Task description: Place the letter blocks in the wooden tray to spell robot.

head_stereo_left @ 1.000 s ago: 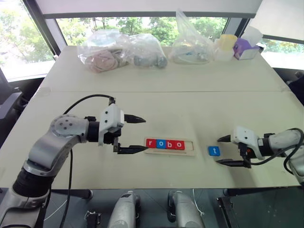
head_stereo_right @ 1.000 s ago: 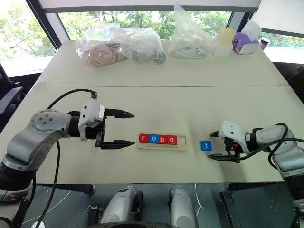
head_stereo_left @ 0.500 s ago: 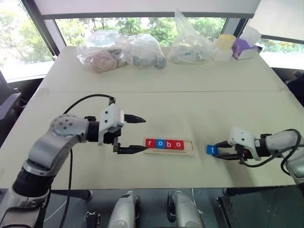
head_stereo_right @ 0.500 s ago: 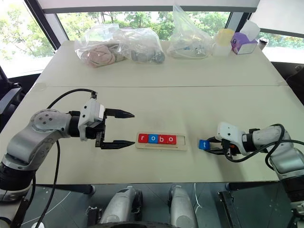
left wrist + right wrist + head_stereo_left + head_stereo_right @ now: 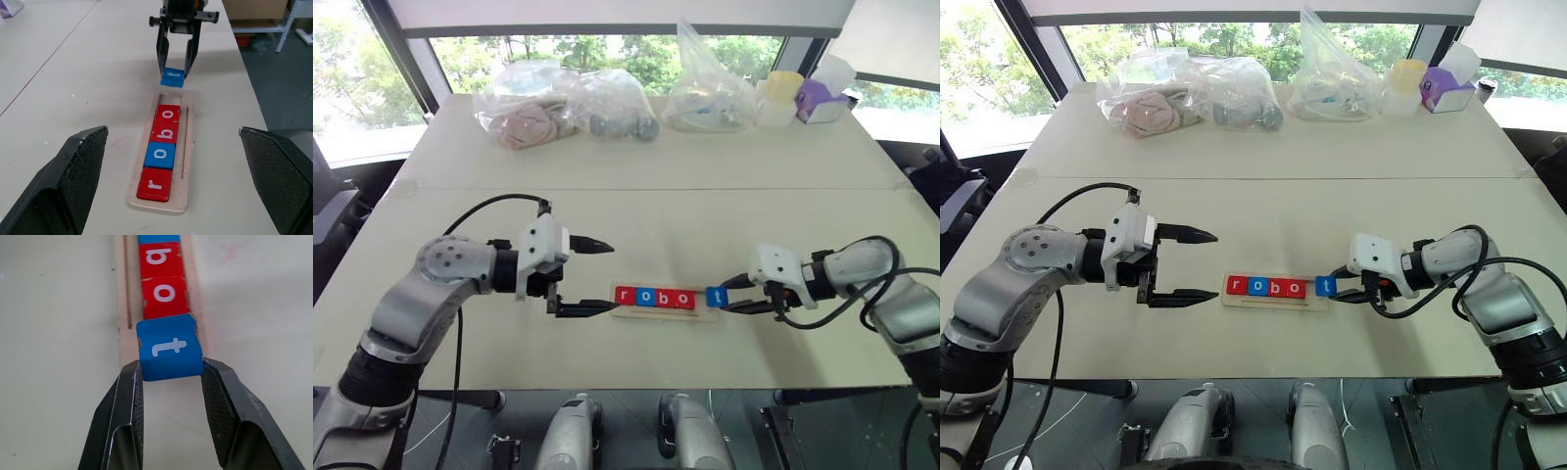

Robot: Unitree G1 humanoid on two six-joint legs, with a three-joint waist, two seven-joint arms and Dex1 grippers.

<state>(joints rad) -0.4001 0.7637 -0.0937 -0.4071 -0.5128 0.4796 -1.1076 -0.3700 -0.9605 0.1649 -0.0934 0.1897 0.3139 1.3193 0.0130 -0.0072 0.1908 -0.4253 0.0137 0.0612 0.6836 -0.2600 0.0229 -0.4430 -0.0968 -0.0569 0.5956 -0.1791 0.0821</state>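
Step in hand: last block going in. Right tool (image 5: 168, 382) is closed on the blue "t" block (image 5: 169, 349), holding it just over the right end of the wooden tray (image 5: 663, 312), which lies near the front of the worktop (image 5: 705, 225). Four blocks (image 5: 654, 298) already seated read "r o b o".

Left tool (image 5: 597, 277), jaws wide and empty, hovers just left of the tray.

Next move, judged: lower "t" flat into the free end slot, square to the rim, then release.

Far side: bags; no readable labels.
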